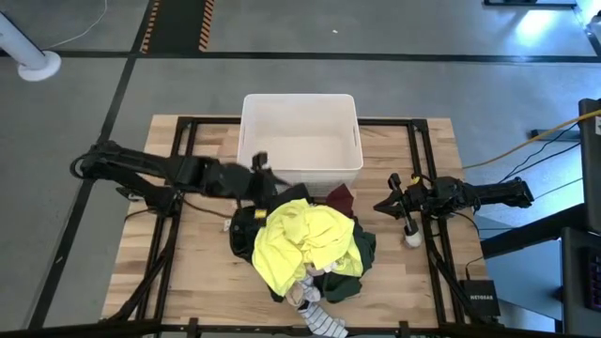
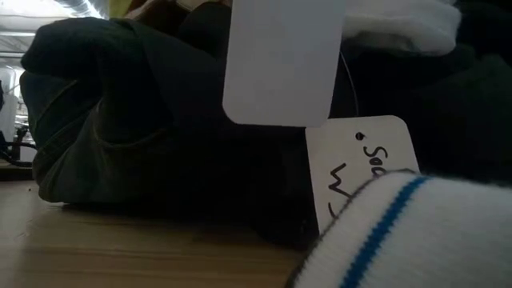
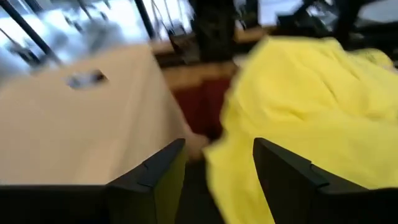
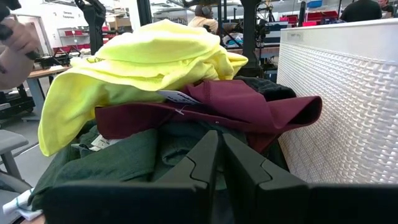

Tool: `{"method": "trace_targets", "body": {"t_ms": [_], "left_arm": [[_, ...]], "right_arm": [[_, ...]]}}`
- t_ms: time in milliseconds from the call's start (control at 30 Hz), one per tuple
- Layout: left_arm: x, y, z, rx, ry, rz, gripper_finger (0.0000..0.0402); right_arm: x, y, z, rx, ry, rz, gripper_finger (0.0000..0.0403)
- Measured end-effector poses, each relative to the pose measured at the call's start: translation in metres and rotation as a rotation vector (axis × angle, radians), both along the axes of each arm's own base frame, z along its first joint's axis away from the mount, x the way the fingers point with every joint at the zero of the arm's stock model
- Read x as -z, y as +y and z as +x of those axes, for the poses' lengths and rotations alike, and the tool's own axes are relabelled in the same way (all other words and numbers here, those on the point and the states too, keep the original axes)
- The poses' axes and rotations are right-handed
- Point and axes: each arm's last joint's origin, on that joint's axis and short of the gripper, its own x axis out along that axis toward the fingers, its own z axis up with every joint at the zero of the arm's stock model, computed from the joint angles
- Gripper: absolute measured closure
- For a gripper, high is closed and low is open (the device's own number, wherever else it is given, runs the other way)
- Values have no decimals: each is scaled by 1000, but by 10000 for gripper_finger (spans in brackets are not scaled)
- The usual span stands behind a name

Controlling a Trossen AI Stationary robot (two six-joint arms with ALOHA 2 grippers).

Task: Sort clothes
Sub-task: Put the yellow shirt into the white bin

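The clothes lie in one pile at the table's front middle. A bright yellow garment is on top, a maroon one lies toward the bin, dark green and black ones lie below, and a grey-white striped one is at the near edge. My left gripper is open at the pile's far left side, beside the bin; the yellow garment fills the view ahead of its fingers. My right gripper is shut and empty to the right of the pile, pointing at the maroon garment. My left gripper stands open with the yellow garment's near edge reaching between its two fingers. I cannot tell whether the fingers touch the cloth.
A white rectangular bin stands just behind the pile; its wall is close beside my right gripper. A small white ball lies near the right arm. White tags hang on the dark clothes. A person's hand shows beyond the table.
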Motion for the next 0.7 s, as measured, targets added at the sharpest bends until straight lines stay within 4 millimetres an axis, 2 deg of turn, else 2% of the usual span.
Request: {"method": "trace_targets", "body": {"t_ms": [133, 233, 367, 467, 567, 700], "left_arm": [[10, -19, 4, 92, 49, -113, 218], [24, -29, 14, 113, 102, -132, 218], [44, -34, 33, 123, 140, -126, 218], [54, -41, 50, 205, 113, -129, 218], [60, -42, 62, 251, 75, -139, 218], [77, -35, 72, 205, 134, -97, 218]], "right_arm": [[0, 0, 0, 0, 0, 0, 363], [0, 0, 0, 0, 0, 0, 363], [0, 0, 0, 0, 0, 0, 363], [0, 0, 0, 0, 0, 0, 363], [0, 0, 0, 0, 0, 0, 363], [0, 0, 0, 0, 0, 0, 363]]}}
